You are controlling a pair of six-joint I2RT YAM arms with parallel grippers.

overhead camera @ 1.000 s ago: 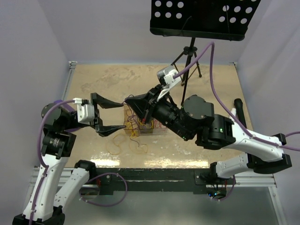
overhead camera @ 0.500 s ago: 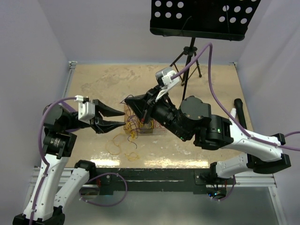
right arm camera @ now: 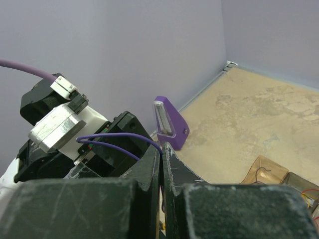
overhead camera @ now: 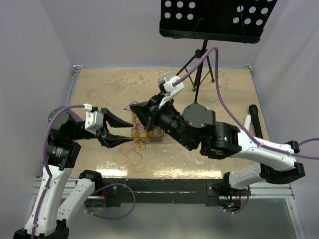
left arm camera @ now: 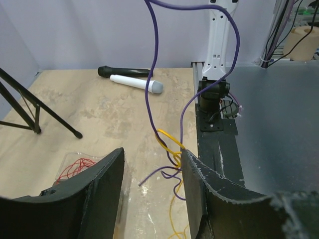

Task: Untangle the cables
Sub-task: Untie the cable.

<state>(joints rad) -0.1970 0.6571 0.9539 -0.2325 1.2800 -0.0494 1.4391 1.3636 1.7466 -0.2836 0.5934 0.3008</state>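
Left gripper (left arm camera: 152, 152): jaws are being held apart, nothing clamped. A purple cable (left arm camera: 148, 97) and yellow cables (left arm camera: 169, 142) are being touched, or perhaps merely passed, at one finger. Right gripper (right arm camera: 162, 149): being pressed closed on the purple cable. Red cables (left arm camera: 75, 167) are being contained in a clear box (overhead camera: 158, 137), partly being hidden by the right arm (overhead camera: 199, 124). Beyond: two microphones (left arm camera: 137, 82), a tripod (overhead camera: 192, 59).

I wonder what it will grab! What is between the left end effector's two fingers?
Thin purple and yellow cables cross the open left end effector's gap, close to one finger, over bare table. The left wrist view shows it.
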